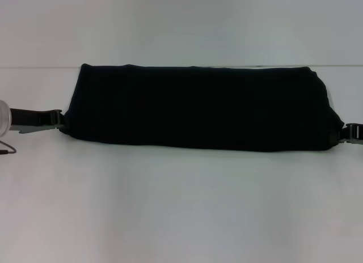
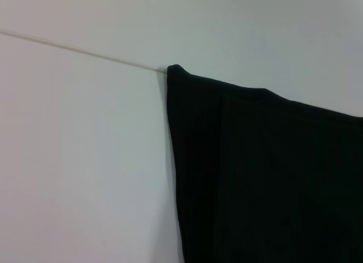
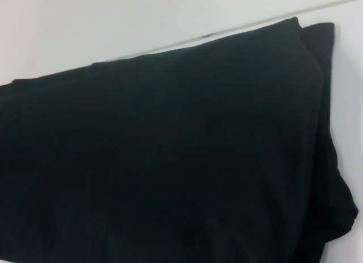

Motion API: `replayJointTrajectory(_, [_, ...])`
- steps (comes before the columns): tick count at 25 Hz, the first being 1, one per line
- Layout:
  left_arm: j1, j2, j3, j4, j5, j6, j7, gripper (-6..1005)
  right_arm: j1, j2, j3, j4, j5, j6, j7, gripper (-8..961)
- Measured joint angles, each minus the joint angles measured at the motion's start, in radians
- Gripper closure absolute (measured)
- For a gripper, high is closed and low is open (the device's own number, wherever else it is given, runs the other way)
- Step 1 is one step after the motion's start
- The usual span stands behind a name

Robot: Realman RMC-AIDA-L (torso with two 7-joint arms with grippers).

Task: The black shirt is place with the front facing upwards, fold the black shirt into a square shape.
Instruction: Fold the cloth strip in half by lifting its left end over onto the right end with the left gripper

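Observation:
The black shirt (image 1: 198, 107) lies on the white table as a long folded band running left to right; no lettering or neck label shows. My left gripper (image 1: 58, 120) is at the band's left end, at its near corner. My right gripper (image 1: 347, 132) is at the band's right end, at its near corner. The left wrist view shows the shirt's (image 2: 266, 178) left end with a sharp far corner. The right wrist view shows the shirt's (image 3: 170, 149) right end, with doubled layers at the edge.
The white table (image 1: 181, 206) stretches in front of the shirt. A thin seam line (image 1: 34, 67) runs across the table just behind the shirt's far edge.

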Motion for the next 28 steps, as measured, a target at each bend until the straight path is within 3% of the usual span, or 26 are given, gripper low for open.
replayJointTrajectory(1, [0.003, -0.001, -0.001, 0.005, 0.000, 0.003, -0.001, 963, 0.000, 0.000, 0.012, -0.001, 0.000, -0.007, -0.008, 917])
replayJointTrajectory(7, [0.025, -0.005, -0.005, 0.042, -0.001, 0.037, -0.011, 959, -0.028, -0.003, 0.075, -0.020, 0.022, -0.062, -0.051, 931])
replayJointTrajectory(20, [0.085, -0.031, -0.009, 0.154, -0.008, 0.171, -0.011, 950, -0.130, 0.007, 0.083, -0.118, 0.094, -0.147, -0.066, 931])
replayJointTrajectory(28, [0.118, -0.033, -0.011, 0.165, -0.010, 0.185, -0.008, 944, -0.149, 0.014, 0.101, -0.119, 0.094, -0.147, -0.081, 932])
